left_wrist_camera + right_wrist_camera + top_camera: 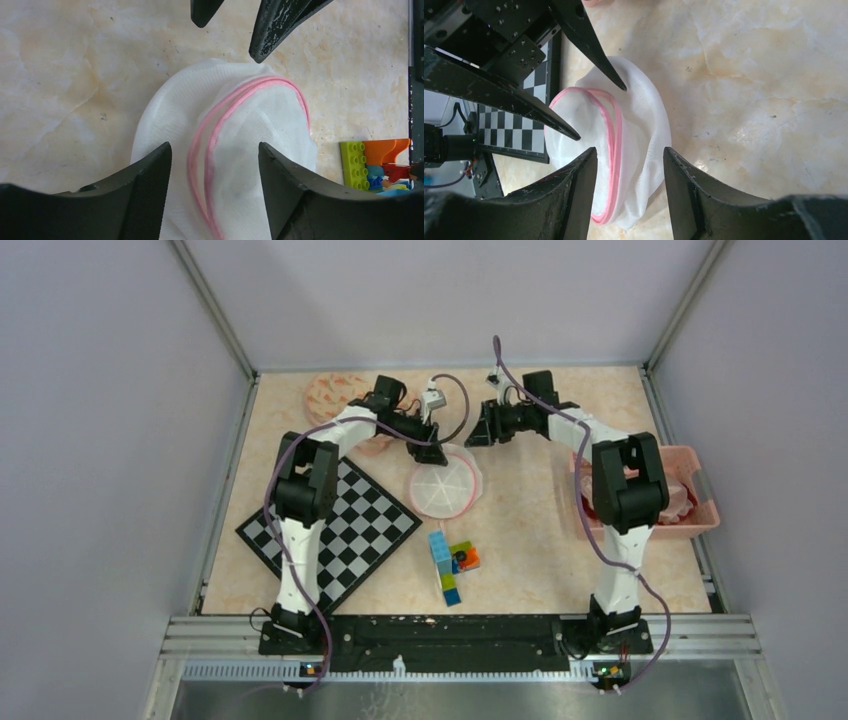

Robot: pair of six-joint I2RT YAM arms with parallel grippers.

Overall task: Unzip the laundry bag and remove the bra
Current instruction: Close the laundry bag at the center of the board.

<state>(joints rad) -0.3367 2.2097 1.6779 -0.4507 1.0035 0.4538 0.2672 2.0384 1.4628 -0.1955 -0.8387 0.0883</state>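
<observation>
The laundry bag (445, 483) is a round white mesh pouch with a pink zip, lying flat on the table mid-scene. In the left wrist view the bag (250, 125) shows two pink zip lines slightly apart. My left gripper (430, 452) hovers open over its back edge, jaws astride the mesh (214, 147) without pinching it. My right gripper (478, 432) is open too, just right of the bag's back edge (630, 150). A peach patterned bra (335, 395) lies outside the bag at the back left, partly hidden under the left arm.
A checkerboard (330, 525) lies front left of the bag. Toy bricks (452, 562) sit near the front centre. A pink basket (705, 505) with cloth stands at the right edge. The two grippers' fingers (272, 30) point at each other, close together.
</observation>
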